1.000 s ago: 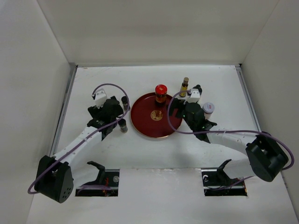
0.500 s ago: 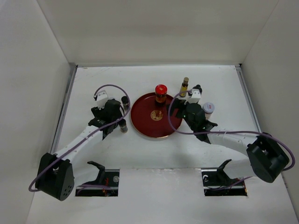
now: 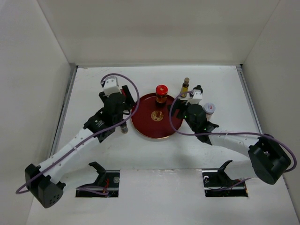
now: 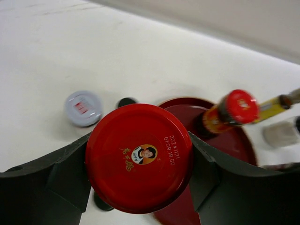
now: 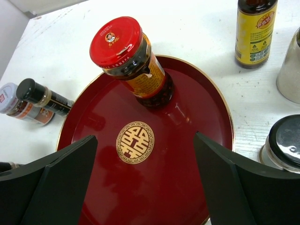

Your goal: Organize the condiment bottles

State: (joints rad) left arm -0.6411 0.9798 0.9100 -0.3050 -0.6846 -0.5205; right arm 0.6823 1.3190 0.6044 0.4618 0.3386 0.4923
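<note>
My left gripper (image 4: 139,161) is shut on the red lid of a brown jar (image 4: 139,157), held above the table by the left rim of the round dark red tray (image 3: 149,127). In the top view the left gripper (image 3: 121,98) is left of the tray. A second red-lidded jar (image 5: 124,51) stands upright at the tray's back. My right gripper (image 5: 145,183) hangs open over the tray's right edge, holding nothing. A slim amber bottle (image 5: 255,28) stands behind the tray on the right. A white-lidded jar (image 4: 83,108) and a small black-capped bottle (image 5: 40,96) are left of the tray.
Right of the tray stand a jar with a dark glossy lid (image 5: 283,143), a silvery container (image 5: 290,70) and a white-lidded jar (image 3: 209,108). Another small dark bottle (image 3: 123,126) stands left of the tray's front. White walls enclose the table on three sides.
The left jaws closed on the red-lidded jar; the left arm then rose and moved back toward the tray with it. The right gripper stayed over the tray, narrowing slightly.
</note>
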